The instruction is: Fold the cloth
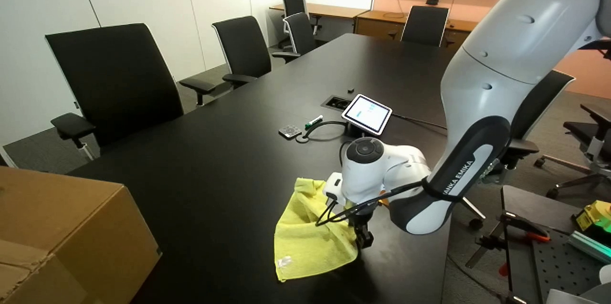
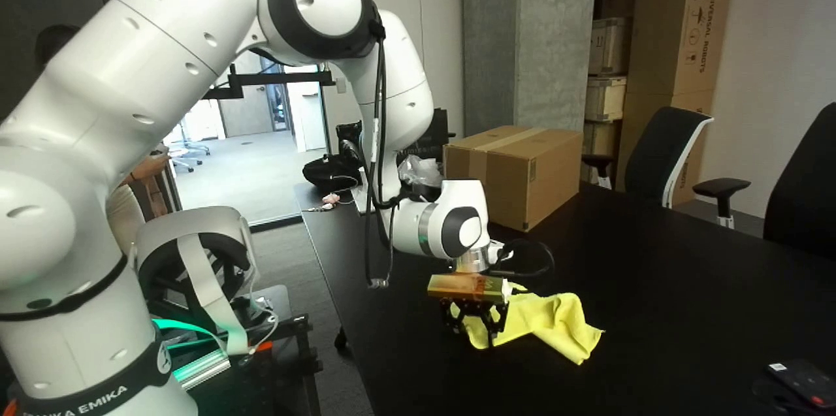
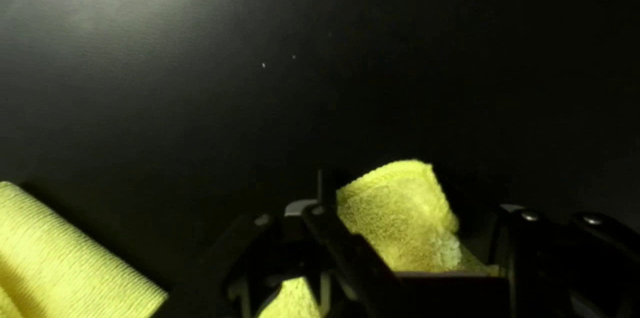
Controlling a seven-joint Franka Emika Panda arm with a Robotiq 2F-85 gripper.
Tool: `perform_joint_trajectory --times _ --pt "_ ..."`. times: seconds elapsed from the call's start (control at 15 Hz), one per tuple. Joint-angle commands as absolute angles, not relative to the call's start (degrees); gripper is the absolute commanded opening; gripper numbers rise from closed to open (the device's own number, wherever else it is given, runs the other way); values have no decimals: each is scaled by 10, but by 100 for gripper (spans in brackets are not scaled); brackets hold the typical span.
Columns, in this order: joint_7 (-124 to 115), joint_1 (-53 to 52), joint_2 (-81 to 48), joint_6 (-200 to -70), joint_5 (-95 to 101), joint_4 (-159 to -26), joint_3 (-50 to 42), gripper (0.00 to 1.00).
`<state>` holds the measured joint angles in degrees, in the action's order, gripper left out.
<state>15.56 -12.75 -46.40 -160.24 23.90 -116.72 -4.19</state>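
Observation:
The yellow-green cloth [image 1: 310, 242] lies on the black table [image 1: 215, 189], uneven, with a raised fold and a small white tag. In an exterior view the cloth [image 2: 562, 324] looks rumpled, and one part reaches under the gripper. My gripper [image 1: 363, 239] points down at one side of the cloth, low over the table. In an exterior view the gripper [image 2: 473, 328] has its fingers apart. In the wrist view the gripper [image 3: 415, 205] is open, and a corner of the cloth shows between its fingers. Another part of the cloth [image 3: 65, 263] lies at the lower left.
A cardboard box [image 1: 81, 232] stands on the table; it also shows in an exterior view [image 2: 509, 168]. A tablet on a stand [image 1: 367, 114], a green marker [image 1: 313, 121] and a small square item [image 1: 289, 131] lie farther along. A remote [image 2: 803, 382] lies near a corner.

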Motion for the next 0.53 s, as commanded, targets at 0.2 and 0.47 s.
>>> perform_joint_trajectory --times 0.2,0.47 --pt "137 -138 -435 -1554 254 -1169 -49 2" --pt "133 -141 -431 -1543 258 -1167 -48 0"
